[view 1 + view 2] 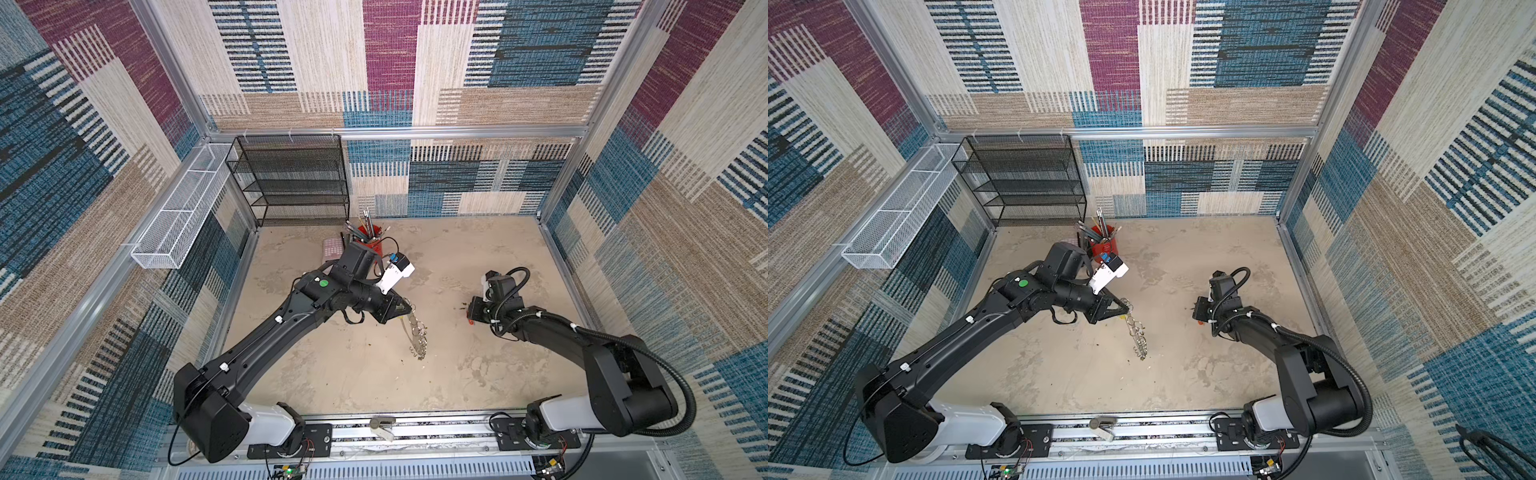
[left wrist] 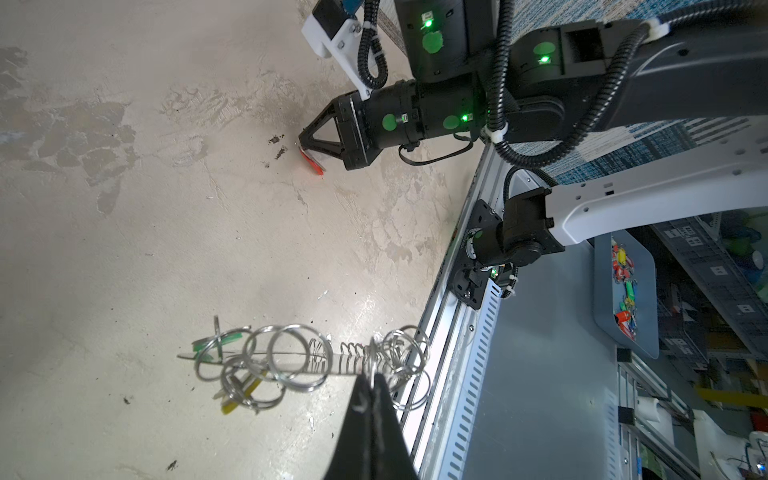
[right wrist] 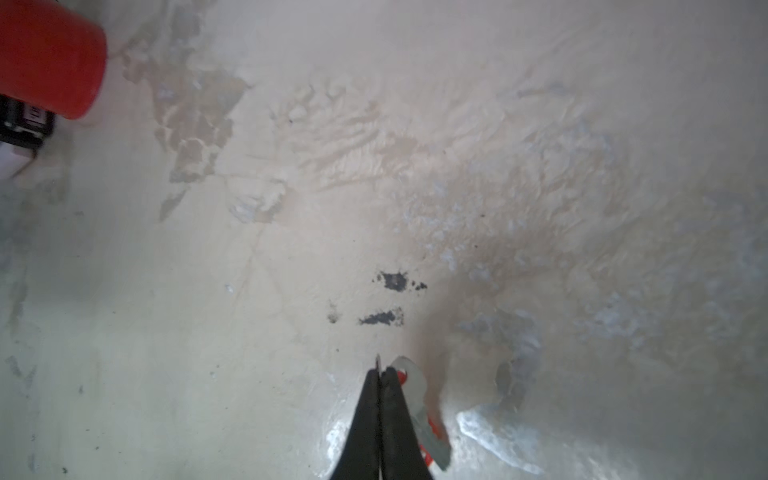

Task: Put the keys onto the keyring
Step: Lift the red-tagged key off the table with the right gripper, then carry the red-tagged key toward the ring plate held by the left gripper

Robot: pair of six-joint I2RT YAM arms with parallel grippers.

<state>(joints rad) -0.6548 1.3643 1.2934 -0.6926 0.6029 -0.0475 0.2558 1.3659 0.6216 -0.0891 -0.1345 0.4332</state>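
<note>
My left gripper (image 2: 370, 388) has its jaws pressed together on one end of the keyring (image 2: 316, 357), a thin band strung with many silver split rings. In both top views the band slants from my fingertips down toward the table (image 1: 457, 374), left of the middle; whether its far end touches the surface I cannot tell. Among the rings at the end by my fingertips, the left wrist view shows a green tag (image 2: 226, 338) and a yellow tag (image 2: 237, 399). My right gripper (image 3: 379, 370) sits low over the table on the right side, well apart from the keyring, with its jaws closed tight on the red-tagged key (image 3: 426, 415). A sliver of metal pokes out between the fingertips, and the red and clear tag lies against the outer side of one finger. In the left wrist view that tag shows as a red edge under the tip of the right gripper. A red cup of pens (image 1: 372, 241) stands near the back wall, behind my left arm, beside a black mesh shelf (image 1: 291, 178).
</note>
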